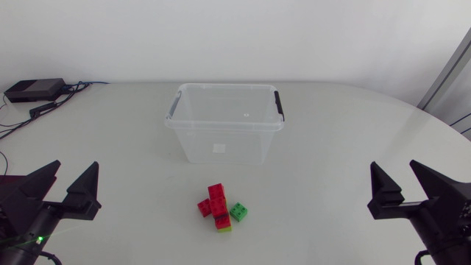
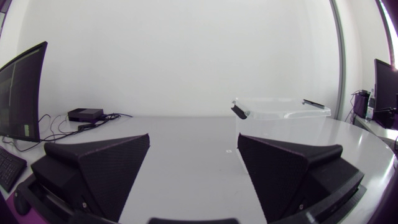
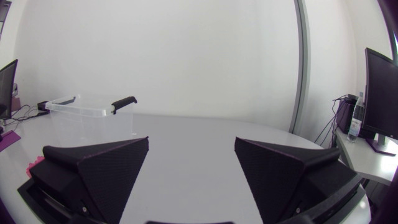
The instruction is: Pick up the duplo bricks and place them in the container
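Note:
Several duplo bricks lie in a small cluster on the white table in the head view: a red stack (image 1: pixel 217 199), a small red brick (image 1: pixel 204 207) and a green brick (image 1: pixel 238 212). Behind them stands the clear plastic container (image 1: pixel 224 121) with dark handles, with no bricks inside. My left gripper (image 1: pixel 73 165) is open at the front left, far from the bricks. Open too, my right gripper (image 1: pixel 395 165) is at the front right. In the left wrist view the gripper (image 2: pixel 194 140) holds nothing, and the container (image 2: pixel 280 118) is ahead to one side. The right wrist gripper (image 3: pixel 191 143) is likewise empty, with the container (image 3: pixel 87 115) ahead.
A black box (image 1: pixel 33 90) with cables sits at the table's back left corner, also in the left wrist view as the black box (image 2: pixel 86 115). The table's curved edge runs along the right side.

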Tool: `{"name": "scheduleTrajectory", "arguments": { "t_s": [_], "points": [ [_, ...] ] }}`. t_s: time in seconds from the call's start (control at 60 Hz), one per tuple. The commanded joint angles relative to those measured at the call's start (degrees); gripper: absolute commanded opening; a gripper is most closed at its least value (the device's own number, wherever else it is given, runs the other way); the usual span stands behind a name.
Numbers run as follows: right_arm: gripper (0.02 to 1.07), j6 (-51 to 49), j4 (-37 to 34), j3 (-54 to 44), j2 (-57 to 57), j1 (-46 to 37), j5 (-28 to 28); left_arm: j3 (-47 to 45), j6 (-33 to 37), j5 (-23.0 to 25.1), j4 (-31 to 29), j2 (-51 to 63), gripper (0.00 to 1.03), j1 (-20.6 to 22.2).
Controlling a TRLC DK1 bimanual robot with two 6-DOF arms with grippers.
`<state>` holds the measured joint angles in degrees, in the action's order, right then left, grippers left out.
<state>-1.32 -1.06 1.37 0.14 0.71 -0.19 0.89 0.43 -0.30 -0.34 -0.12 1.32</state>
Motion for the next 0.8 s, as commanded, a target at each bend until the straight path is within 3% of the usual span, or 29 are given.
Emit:
{"name": "scheduleTrajectory", "arguments": {
  "t_s": [0.0, 0.283, 0.517, 0.783],
  "points": [
    [1.02, -0.7, 0.62, -1.37, -0.49, 0.43, -0.34, -0.71, -0.16, -0.14, 0.25, -0.67, 0.99, 0.26],
    [1.02, -0.79, 3.17, 0.48, -0.14, 0.34, -0.52, 4.74, -1.31, -0.32, -1.59, 1.0, 0.99, -0.09],
    [1.02, -0.52, 7.65, 6.98, 15.15, 0.7, -1.04, 16.08, -4.29, -0.41, -2.91, 19.28, 0.98, 1.84],
    [1.02, 1.59, 3.17, 16.3, 31.32, 7.2, 1.24, 31.02, -3.68, -1.2, -17.85, 45.03, 0.96, 11.25]
  ]
}}
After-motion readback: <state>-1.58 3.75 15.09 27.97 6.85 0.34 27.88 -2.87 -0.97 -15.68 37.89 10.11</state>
